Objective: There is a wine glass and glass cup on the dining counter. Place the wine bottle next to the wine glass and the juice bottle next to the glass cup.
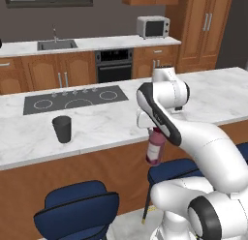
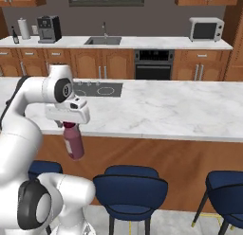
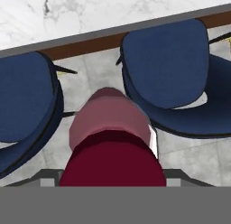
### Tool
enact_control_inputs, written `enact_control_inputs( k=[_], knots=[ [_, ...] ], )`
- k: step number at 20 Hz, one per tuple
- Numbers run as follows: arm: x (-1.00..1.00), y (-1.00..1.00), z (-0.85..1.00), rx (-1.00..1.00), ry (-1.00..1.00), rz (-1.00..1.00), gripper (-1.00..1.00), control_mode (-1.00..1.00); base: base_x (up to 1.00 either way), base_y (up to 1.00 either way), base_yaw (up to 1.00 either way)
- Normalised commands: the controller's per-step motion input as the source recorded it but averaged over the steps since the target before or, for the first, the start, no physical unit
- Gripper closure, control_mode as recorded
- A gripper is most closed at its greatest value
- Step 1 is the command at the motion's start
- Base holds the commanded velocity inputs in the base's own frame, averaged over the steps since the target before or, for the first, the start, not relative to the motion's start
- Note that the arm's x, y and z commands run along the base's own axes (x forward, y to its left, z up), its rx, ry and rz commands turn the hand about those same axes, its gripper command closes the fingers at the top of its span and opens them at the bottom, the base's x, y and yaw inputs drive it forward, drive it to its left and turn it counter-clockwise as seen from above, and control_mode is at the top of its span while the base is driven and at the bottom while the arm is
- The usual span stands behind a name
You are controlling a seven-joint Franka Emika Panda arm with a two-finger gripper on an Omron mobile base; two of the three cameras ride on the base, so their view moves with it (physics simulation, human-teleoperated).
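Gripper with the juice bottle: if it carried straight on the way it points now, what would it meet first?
The gripper points down, holding the juice bottle. Past the bottle, the hand view shows grey floor between two blue stools, so probably floor, though a stool edge may come first.

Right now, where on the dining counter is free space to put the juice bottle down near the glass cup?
The gripper holds the juice bottle in front of the dining counter. Bare marble lies right of the glass cup, between it and the arm, and toward the counter's front edge. The cooktop borders the cup behind.
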Motion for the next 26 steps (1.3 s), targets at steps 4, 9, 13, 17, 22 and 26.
enact_control_inputs(
  k=[4, 9, 13, 17, 22, 26],
  knots=[
    [0.16, 0.28, 0.29, 0.0, 0.0, 0.01, 1.0, -1.0, 0.0, 0.0, 0.0],
    [0.12, 0.3, 0.33, 0.0, 0.03, 0.0, 1.0, -1.0, 0.0, 0.0, 0.0],
    [0.12, 0.34, 0.34, 0.0, 0.04, 0.01, 1.0, -1.0, 0.0, 0.0, 0.0],
    [0.23, 0.4, 0.21, 0.0, 0.0, 0.04, 1.0, -1.0, 0.0, 0.0, 0.0],
    [0.26, 0.49, 0.14, 0.0, 0.0, 0.02, 1.0, -1.0, 0.0, 0.0, 0.0],
    [0.42, 0.45, 0.04, 0.0, 0.0, 0.0, 1.0, -1.0, 0.0, 0.0, 0.0]
  ],
)
